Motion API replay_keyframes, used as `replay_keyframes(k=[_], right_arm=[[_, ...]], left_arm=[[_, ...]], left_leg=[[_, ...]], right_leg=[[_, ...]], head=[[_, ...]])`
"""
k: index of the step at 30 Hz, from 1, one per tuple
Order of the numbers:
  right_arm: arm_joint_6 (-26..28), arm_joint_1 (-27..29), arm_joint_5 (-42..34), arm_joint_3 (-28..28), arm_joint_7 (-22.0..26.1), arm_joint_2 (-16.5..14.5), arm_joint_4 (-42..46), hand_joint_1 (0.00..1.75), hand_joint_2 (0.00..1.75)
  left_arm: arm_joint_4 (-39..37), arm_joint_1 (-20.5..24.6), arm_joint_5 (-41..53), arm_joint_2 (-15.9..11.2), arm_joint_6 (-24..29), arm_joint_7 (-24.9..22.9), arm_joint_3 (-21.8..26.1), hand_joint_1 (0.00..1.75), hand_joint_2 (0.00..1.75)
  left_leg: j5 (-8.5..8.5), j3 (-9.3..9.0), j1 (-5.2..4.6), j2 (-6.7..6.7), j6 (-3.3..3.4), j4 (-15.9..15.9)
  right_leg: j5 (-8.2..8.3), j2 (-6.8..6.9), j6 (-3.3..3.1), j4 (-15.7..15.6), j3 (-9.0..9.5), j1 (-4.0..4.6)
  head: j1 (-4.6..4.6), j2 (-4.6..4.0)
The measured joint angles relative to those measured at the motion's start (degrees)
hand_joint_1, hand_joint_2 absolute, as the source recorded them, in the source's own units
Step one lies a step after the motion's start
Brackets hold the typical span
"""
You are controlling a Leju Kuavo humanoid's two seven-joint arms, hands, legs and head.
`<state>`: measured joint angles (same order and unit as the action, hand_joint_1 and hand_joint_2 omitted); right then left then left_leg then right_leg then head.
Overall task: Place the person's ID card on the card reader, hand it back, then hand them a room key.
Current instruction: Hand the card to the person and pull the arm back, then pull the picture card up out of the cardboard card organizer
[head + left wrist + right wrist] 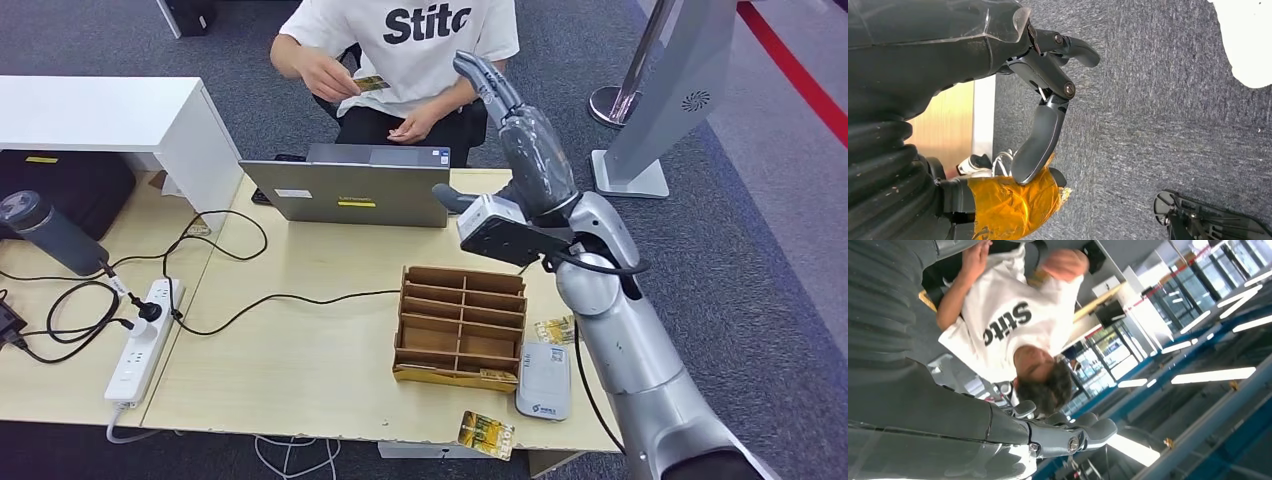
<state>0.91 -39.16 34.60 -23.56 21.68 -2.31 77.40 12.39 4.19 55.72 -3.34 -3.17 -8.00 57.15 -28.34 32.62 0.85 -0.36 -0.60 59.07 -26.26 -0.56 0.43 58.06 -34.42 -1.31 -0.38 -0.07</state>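
The person in a white T-shirt (420,40) sits behind the table and holds a small gold card (370,83) in one hand. My right hand (520,130) is raised over the table's far edge. Its fingers stretch toward the person's chest and hold nothing, a little to the right of the card. In the right wrist view the same hand (1063,435) has its fingers straight below the person. The grey card reader (543,380) lies near the table's front right. My left hand (1043,100) hangs over grey carpet, fingers loosely bent and empty.
A wooden slotted organiser (460,325) stands left of the reader. One gold card (555,328) lies beside the reader and another (486,434) at the front edge. An open laptop (355,185), a power strip (140,340) with cables and a dark flask (50,232) are also on the table.
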Motion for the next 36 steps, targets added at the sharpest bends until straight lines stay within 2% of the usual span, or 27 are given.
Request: replay_keyframes(k=[8,12,16,21,29,36], right_arm=[[2.0,3.4,-0.1,2.0,1.4,1.3,6.6,0.0,1.75],[5.5,8.3,4.8,2.4,2.9,2.9,13.5,0.0,1.75],[10.4,15.5,12.7,1.6,4.4,6.4,18.5,0.0,1.75],[17.2,24.0,20.3,-0.5,4.3,12.1,19.0,0.0,1.75],[18.7,28.8,20.6,-2.0,3.1,16.9,18.8,0.0,1.75],[21.1,35.2,18.2,-1.4,4.5,19.7,19.7,0.0,1.75]], left_arm=[[0.0,0.0,-0.3,0.1,0.5,-0.1,0.8,0.0,1.75],[0.0,-0.1,-1.0,0.3,0.9,-0.2,1.7,0.0,1.75],[0.0,-0.1,-1.5,0.6,1.6,-0.2,2.7,0.0,1.75],[0.0,-0.2,-1.9,0.8,2.0,-0.2,4.1,0.0,1.75],[0.0,-0.2,-2.2,0.9,2.4,-0.2,5.3,0.0,1.75],[0.0,-0.3,-2.7,1.0,2.8,-0.2,6.6,0.0,1.75]], left_leg=[[0.0,-0.03,0.01,0.0,-0.01,0.0],[-0.03,-0.02,0.01,-0.01,0.02,0.0],[-0.11,-0.02,0.01,-0.04,0.05,0.0],[-0.15,-0.01,-0.01,-0.03,0.1,0.0],[-0.15,-0.07,0.0,-0.02,0.1,0.0],[-0.18,-0.04,-0.01,-0.02,0.13,0.0]], right_leg=[[0.0,-0.01,-0.01,0.0,0.0,0.01],[-0.04,0.0,0.02,0.0,0.0,0.01],[-0.1,0.03,0.09,-0.1,0.07,0.01],[-0.11,0.04,0.12,-0.1,0.12,-0.01],[-0.11,0.04,0.12,-0.1,0.12,0.0],[-0.13,0.04,0.14,-0.1,0.12,-0.01]], head=[[-0.01,0.0],[-0.01,0.0],[-0.01,0.0],[0.0,-0.01],[-0.02,0.0],[-0.01,0.0]])
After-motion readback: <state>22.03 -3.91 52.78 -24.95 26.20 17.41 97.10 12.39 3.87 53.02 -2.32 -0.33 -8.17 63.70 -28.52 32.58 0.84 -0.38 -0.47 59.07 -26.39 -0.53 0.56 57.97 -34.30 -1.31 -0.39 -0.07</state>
